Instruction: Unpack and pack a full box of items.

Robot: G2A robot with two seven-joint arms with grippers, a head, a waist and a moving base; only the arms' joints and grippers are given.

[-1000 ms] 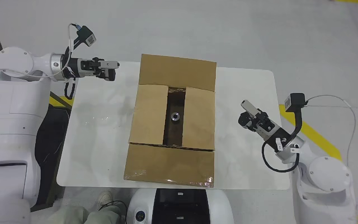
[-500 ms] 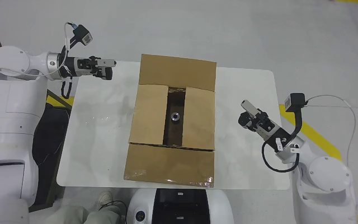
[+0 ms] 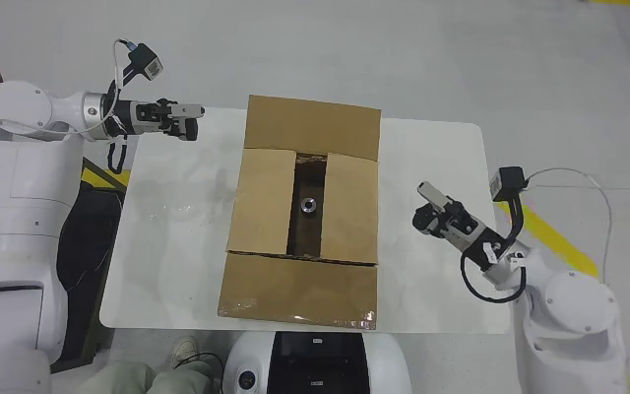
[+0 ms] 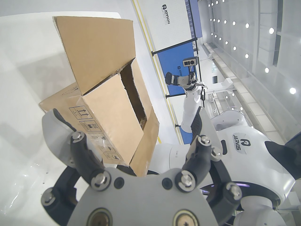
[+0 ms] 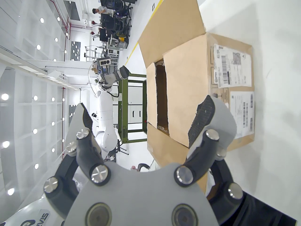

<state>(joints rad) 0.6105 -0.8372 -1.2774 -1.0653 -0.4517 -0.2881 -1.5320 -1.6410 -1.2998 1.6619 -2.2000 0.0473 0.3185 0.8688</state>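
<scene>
Top view: rectangular cardboard box (image 3: pixel 261 212), round metal piece (image 3: pixel 309 206) inside

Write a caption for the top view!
A partly open cardboard box sits on the white table between the left gripper and right gripper.

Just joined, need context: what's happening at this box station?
Nothing is gripped yet. The cardboard box sits in the middle of the table, inner flaps ajar over a round metal item inside. The left gripper hangs by the table's far corner, the right gripper beside the box, both with jaws open.
</scene>
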